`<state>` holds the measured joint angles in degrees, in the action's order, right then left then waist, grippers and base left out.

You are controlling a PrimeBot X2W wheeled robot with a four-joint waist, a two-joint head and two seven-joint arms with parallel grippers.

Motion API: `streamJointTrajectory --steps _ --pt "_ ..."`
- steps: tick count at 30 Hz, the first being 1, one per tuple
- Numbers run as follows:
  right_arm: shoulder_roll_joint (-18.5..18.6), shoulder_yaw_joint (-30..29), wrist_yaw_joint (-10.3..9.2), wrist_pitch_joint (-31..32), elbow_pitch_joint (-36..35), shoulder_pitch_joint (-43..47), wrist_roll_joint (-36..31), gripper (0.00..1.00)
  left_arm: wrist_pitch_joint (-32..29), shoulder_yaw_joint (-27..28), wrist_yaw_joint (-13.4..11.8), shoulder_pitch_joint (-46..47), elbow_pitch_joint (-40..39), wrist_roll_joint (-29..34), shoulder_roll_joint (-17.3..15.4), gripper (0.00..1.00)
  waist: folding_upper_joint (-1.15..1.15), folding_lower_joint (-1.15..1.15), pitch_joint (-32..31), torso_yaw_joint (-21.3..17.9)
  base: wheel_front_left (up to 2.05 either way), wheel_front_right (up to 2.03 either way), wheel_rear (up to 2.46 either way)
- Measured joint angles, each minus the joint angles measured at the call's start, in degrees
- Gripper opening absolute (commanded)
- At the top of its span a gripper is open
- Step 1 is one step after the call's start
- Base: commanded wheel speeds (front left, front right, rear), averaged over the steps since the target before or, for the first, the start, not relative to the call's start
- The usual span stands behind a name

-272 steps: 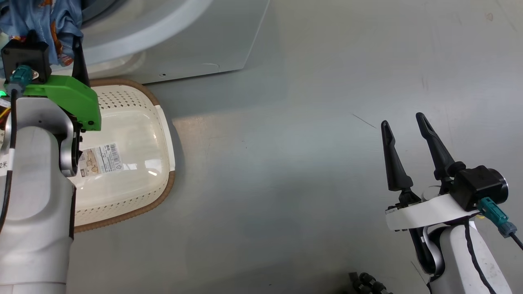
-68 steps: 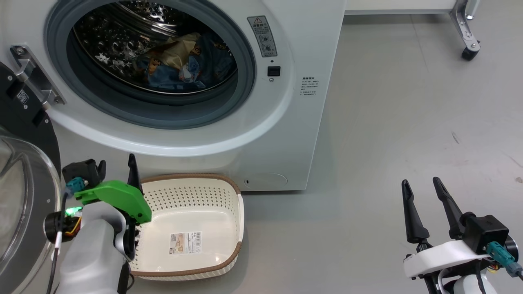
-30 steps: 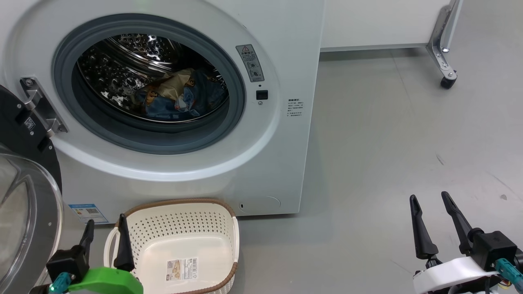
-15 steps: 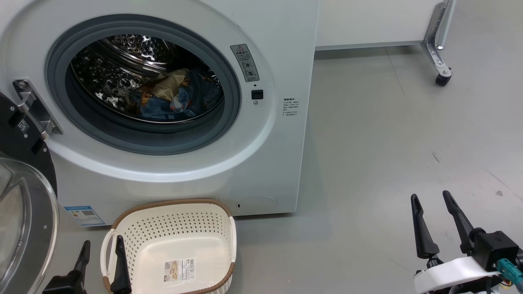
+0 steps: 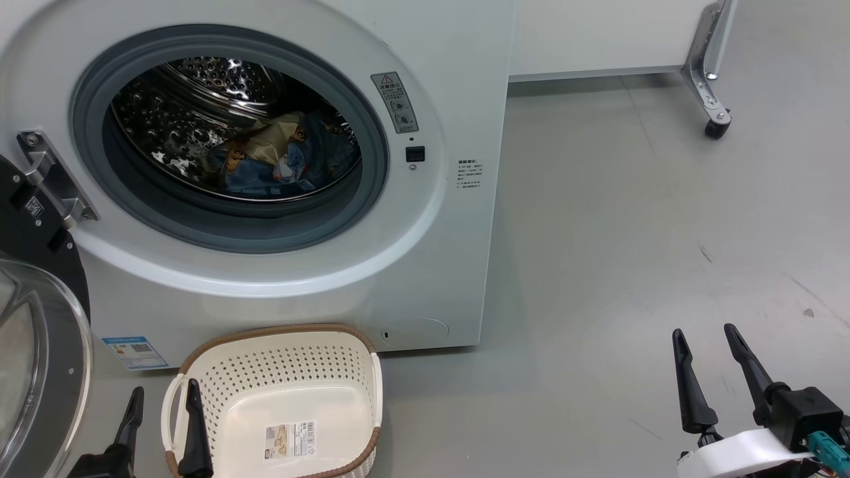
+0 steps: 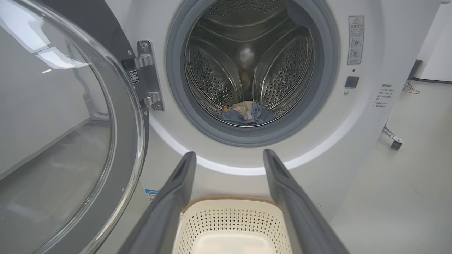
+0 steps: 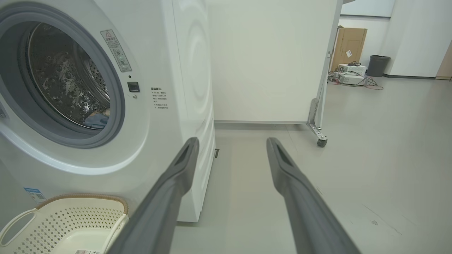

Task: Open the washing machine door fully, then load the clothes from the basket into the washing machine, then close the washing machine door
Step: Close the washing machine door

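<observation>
Washing machine door (image 5: 33, 358) swung wide at left, hanging on hinge (image 5: 50, 176). Clothes (image 5: 285, 162) lay heaped in drum (image 5: 172, 126) of washing machine (image 5: 458, 99). Basket (image 5: 279, 372) sat on floor (image 5: 597, 265) just before machine's front, label sticker (image 5: 291, 439) on its bottom. Left gripper (image 5: 165, 388) hovered by basket's left end, fingers spread wide, gripping nothing. Right gripper (image 5: 703, 330) hung well apart at right, likewise wide, nothing held.

a lab-like test room: big white front-loading washing machine (image 5: 451, 265) on bare grey floor (image 5: 631, 265), white wheeled partition panel (image 7: 268, 60), brown cardboard box (image 7: 349, 42), cabled white equipment boxes (image 7: 349, 78) behind.
</observation>
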<state>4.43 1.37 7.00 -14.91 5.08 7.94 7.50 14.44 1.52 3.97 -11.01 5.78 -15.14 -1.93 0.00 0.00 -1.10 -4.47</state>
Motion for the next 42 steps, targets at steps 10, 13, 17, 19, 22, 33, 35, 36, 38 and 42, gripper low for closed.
streamJointTrajectory --steps 10,13,17,19,22,33,35,36,38,42 --pt "-0.2 -0.5 0.0 0.0 0.3 0.7 0.0 1.0 0.0 -0.6 0.0 -1.0 -2.2 0.0 0.0 1.0 0.0 0.0 0.2 -0.3 0.0 0.0 0.0" --pt "-0.4 -0.5 0.0 0.0 0.7 0.8 0.0 1.0 0.0 -1.2 -0.1 -1.1 -2.8 0.0 0.0 1.0 0.0 0.0 0.3 -0.4 0.0 0.0 0.0" --pt "-0.4 -0.7 0.0 0.0 1.3 0.9 0.0 1.0 0.0 -1.5 -0.1 -1.4 -3.3 0.0 -0.1 1.0 0.0 0.0 0.3 -0.4 0.0 0.0 0.0" --pt "-0.4 -0.7 0.0 0.0 1.5 1.0 0.0 1.0 0.0 -1.5 -0.1 -1.8 -3.7 0.0 -0.1 1.0 0.0 0.0 0.4 -0.3 0.0 0.0 0.0" --pt "-0.5 -0.9 0.0 0.0 1.9 1.4 0.0 1.0 0.0 -1.6 -0.2 -2.0 -4.0 0.0 -0.1 1.0 0.0 0.0 0.4 -0.3 0.0 0.0 0.0" --pt "-0.7 -0.9 0.0 0.0 2.3 1.7 0.0 1.0 0.0 -1.7 -1.0 -2.2 -5.0 0.0 -0.2 1.0 0.0 0.0 0.7 -0.3 -0.02 0.06 -0.04" --pt "-0.7 -0.9 0.0 0.0 2.3 1.7 0.0 1.0 0.0 -1.7 -1.0 -2.2 -5.0 0.0 -0.2 1.0 0.0 0.0 0.8 -0.3 -0.1 0.35 -0.25" --pt "-0.7 -0.9 0.0 0.0 2.3 1.7 0.0 1.0 0.0 -1.7 -1.0 -2.2 -5.0 0.0 -0.2 1.0 0.0 0.0 0.8 -0.3 -0.17 0.4 -0.23" --pt "-0.7 -0.9 0.0 0.0 2.3 1.7 0.0 1.0 0.0 -1.7 -1.3 -2.2 -5.0 0.0 -0.2 1.0 0.0 0.0 0.8 -0.2 -0.27 0.42 -0.16" --pt "-0.7 -0.9 0.0 0.0 2.3 1.7 0.0 1.0 0.0 -1.7 -1.5 -2.3 -5.2 0.0 -0.2 1.0 0.0 0.0 0.9 -0.2 -0.46 0.49 -0.03"
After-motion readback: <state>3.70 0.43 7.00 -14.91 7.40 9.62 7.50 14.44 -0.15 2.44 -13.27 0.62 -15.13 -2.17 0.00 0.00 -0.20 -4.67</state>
